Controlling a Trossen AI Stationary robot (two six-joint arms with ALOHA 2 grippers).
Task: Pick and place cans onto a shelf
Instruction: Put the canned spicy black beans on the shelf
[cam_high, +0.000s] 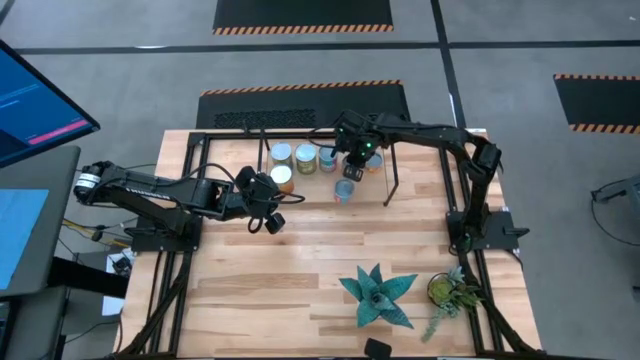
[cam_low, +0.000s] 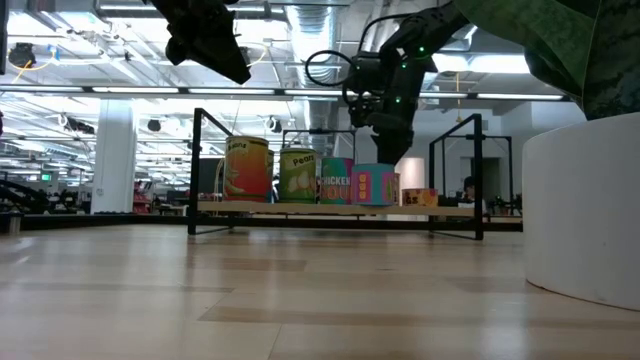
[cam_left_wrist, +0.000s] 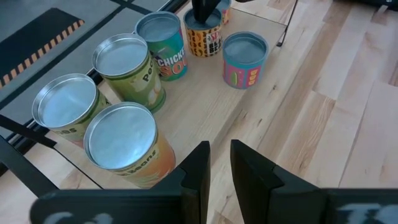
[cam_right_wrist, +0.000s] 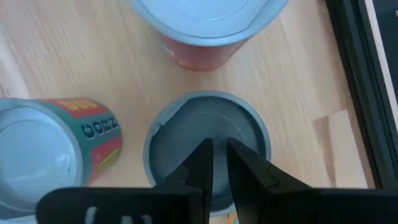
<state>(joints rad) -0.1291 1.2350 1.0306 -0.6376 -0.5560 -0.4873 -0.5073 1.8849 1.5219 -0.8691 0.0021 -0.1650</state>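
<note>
white planter (cam_low: 585, 215), wood tabletop (cam_low: 250, 300) — open-plan hall

**Robot hardware, visual check**

Two matte black six-joint arms. The left arm (cam_high: 150, 190) has a silver-white cylindrical joint end at its far-left base. The right arm (cam_high: 455, 150) shows a green indicator light near the wrist. Black cable loops run at both wrists. Fingers (cam_left_wrist: 198, 168) are dark, flat, angular, and square-tipped.

The right end effector (cam_right_wrist: 215, 163) hides part of one can's (cam_right_wrist: 208, 140) top; its label is unreadable.
</note>
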